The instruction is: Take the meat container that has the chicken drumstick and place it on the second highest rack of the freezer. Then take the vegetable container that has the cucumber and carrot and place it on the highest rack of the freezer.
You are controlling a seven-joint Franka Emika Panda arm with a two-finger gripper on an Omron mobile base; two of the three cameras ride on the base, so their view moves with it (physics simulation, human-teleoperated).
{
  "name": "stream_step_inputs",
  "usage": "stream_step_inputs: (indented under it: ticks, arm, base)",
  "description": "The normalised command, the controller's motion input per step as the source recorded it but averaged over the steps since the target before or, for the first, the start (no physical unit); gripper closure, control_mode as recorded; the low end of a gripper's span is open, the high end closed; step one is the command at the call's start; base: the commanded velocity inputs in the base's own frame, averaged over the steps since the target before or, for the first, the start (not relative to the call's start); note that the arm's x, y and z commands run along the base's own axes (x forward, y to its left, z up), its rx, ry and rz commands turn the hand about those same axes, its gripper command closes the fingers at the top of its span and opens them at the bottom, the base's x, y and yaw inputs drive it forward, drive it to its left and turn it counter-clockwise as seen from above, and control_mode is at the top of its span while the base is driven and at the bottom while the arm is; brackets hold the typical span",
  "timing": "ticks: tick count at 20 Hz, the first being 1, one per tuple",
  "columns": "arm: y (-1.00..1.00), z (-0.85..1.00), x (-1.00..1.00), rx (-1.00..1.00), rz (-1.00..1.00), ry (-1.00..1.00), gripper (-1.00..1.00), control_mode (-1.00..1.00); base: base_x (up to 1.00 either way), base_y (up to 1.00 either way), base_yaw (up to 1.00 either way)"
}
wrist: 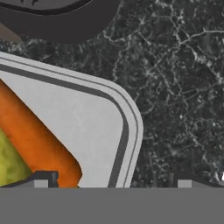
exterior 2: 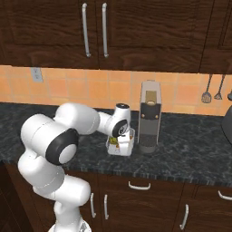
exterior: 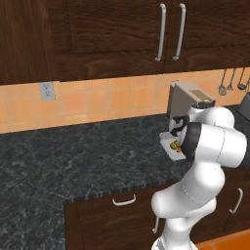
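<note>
Prob. home kitchen: dark wood cabinets [exterior 2: 136, 27], stone counter [exterior: 73, 151], coffee machine [exterior 2: 149, 117].

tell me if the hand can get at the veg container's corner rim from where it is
Probably yes. The hand is open and sits low over the container, one fingertip inside by the carrot, the other over the counter, so the rim lies between them with nothing blocking.

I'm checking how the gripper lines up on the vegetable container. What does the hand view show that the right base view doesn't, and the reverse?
Hand view alone: the open gripper straddling the rounded corner of the white vegetable container, one fingertip over the carrot that lies beside the cucumber, the other over bare counter.

Right base view alone: the coffee machine standing beside the container, the wall cabinets, the tiled backsplash and hanging utensils.

Both: the container on the dark marbled counter.
</note>
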Motion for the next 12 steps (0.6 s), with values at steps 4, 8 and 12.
stream_step_inputs:
  ticks: [4, 8, 12]
  arm:
    - [-0.10, -0.06, 0.08, 0.02, -0.02, 0.00, -1.00, -1.00]
    - [-0.14, -0.10, 0.01, 0.03, -0.01, 0.01, -1.00, -1.00]
    - [-0.02, -0.22, 0.00, 0.00, -0.03, 0.03, -1.00, -1.00]
  base:
    - [0.00, 0.00, 0.00]
    - [0.00, 0.00, 0.00]
    - [0.00, 0.00, 0.00]
